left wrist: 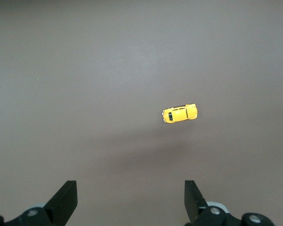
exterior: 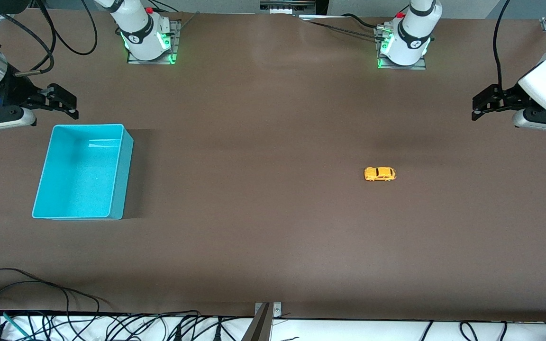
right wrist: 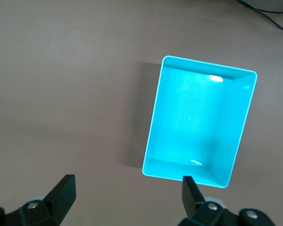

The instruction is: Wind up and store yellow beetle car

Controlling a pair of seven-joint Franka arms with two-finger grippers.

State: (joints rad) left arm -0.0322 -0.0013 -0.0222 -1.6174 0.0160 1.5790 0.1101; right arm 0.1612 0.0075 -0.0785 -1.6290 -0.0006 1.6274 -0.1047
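The yellow beetle car (exterior: 380, 174) stands on its 4 wheels on the brown table (exterior: 254, 189), toward the left arm's end, with its long axis running along the table's length. No gripper touches it. In the left wrist view the yellow beetle car (left wrist: 179, 113) appears upright on bare table surface, clear of both visible fingers (left wrist: 66, 200). The turquoise bin (exterior: 83, 171) sits on the table toward the right arm's end, well apart from the car, with its open top facing up. The right wrist view shows the turquoise bin (right wrist: 200, 122) from above; its interior holds nothing. The left gripper (exterior: 484, 105) hangs in the air over the bare table top near the car, with its jaws apart and nothing between them. The right gripper (exterior: 62, 102) hangs in the air over the table just beside the bin's edge that lies farther from the front camera, with its jaws apart and nothing between them. Both arm bases (exterior: 147, 40) are mounted along the table edge farthest from the front camera and show green indicator lights. Black cables (exterior: 40, 322) lie along the table edge nearest the front camera.
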